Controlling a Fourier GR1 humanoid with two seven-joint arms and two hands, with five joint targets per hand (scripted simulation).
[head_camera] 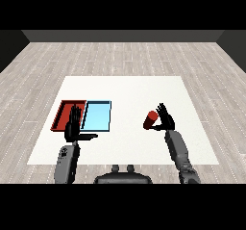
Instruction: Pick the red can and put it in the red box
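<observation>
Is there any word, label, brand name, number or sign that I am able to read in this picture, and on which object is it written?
There is no readable text in the head view.
red can: plain red, no label visible.
red tray: no marking.
light blue tray: no marking.
white table: no writing.
left hand and right hand: plain black, no signs.

You've got a white table [129,87]. Red tray [61,114] lies flat on it, light blue tray [97,115] touching that tray's right side. Red can [150,119] well right of it.
</observation>
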